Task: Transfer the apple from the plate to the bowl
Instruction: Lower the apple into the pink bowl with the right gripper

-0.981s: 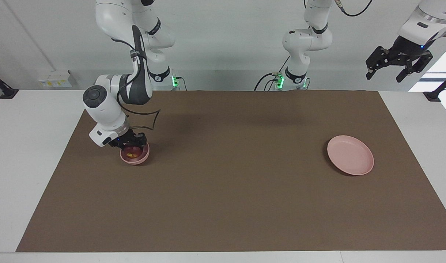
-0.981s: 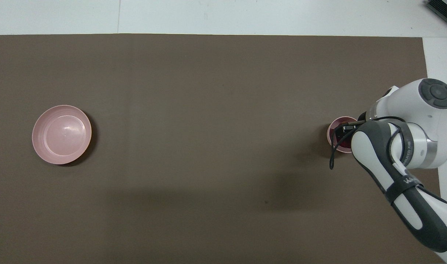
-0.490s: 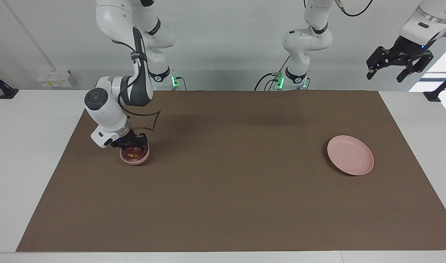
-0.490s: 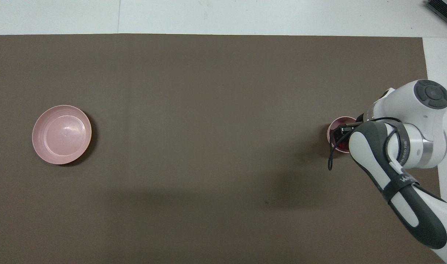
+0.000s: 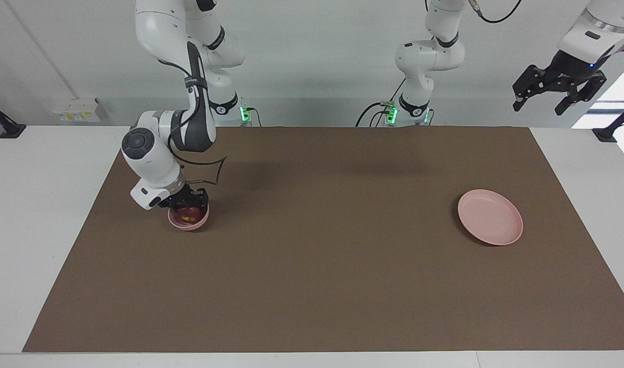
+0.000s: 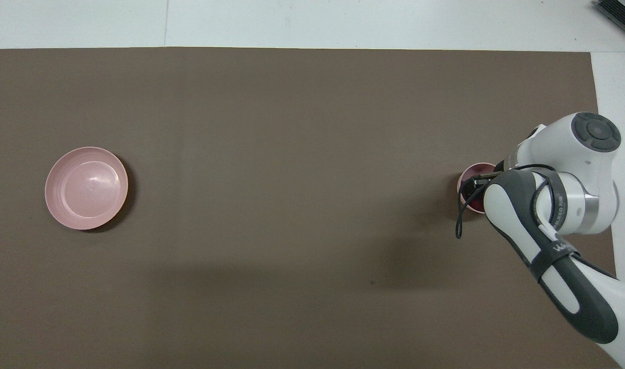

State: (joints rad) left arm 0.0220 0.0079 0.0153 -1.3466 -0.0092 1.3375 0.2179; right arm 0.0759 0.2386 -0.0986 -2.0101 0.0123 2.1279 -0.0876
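Brown mat (image 5: 322,266) — apple (image 5: 187,215) in bowl (image 5: 190,223).

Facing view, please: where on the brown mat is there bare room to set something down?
The long stretch of mat between the bowl and the plate lies bare. Crowded only at the bowl, where the right gripper sits over the apple. The left gripper waits high off the mat.

The dark red apple (image 5: 188,215) is sitting in the small pink bowl (image 5: 188,223) toward the right arm's end; the flat pink plate (image 5: 490,216) is lying bare, well apart, toward the left arm's end.
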